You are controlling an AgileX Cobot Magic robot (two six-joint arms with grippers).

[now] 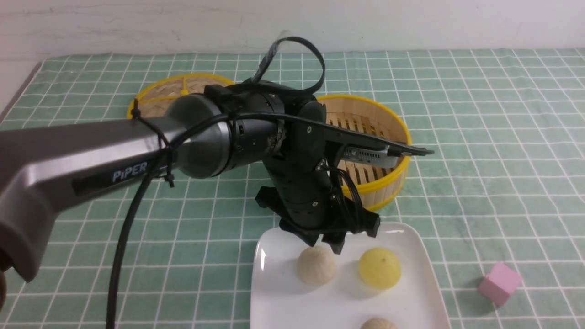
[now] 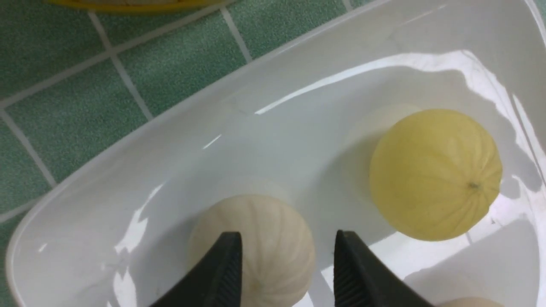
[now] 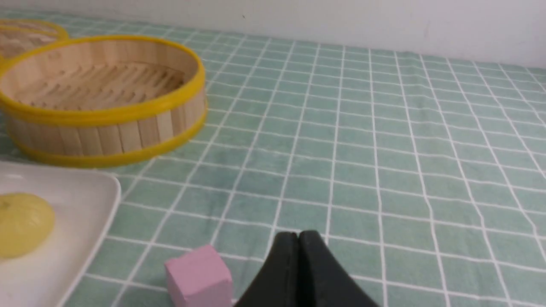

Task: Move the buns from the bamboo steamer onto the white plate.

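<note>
The white plate lies at the near middle of the table. One cream bun rests on it. A second cream bun peeks in at the plate's near edge. My left gripper hangs open just above the first bun, its fingers apart on either side and not squeezing it. The bamboo steamer stands behind the plate, and its slatted floor shows no buns. My right gripper is shut on nothing, low over the cloth to the right of the plate.
A brighter yellow bun sits on the plate beside the cream one. The woven steamer lid lies at the back left. A pink cube rests on the green checked cloth right of the plate, close to my right gripper.
</note>
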